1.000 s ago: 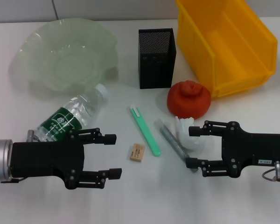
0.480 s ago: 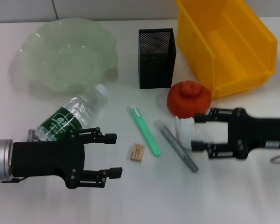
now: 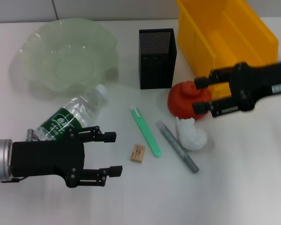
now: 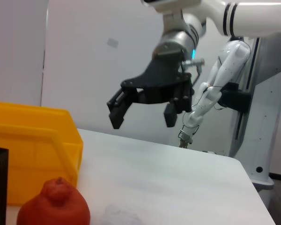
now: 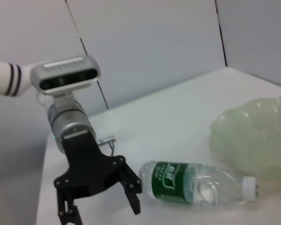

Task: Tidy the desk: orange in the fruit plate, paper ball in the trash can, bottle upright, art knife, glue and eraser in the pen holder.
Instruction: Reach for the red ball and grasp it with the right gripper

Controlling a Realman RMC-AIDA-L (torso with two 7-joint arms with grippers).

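Orange fruit [image 3: 189, 99] sits below the wide-spread fingers of the right end effector [image 3: 201, 96], while the left end effector [image 3: 112, 154] hovers wide and empty beside the toppled bottle [image 3: 72, 116].

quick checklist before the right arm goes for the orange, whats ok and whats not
1. Right gripper open: ok, jaws spread in the head and left wrist views.
2. Right gripper lined up with the orange: ok, fingertips sit at its right side, both above it.
3. Gripper height for a grasp: not ok, the left wrist view shows it well above the table.
4. Orange free of clutter: cannot tell, the paper ball lies very close in front.
5. Fruit plate ready to receive: ok, nothing in it.
6. Left gripper out of the way: ok, open and hovering near the bottle, far from the orange.
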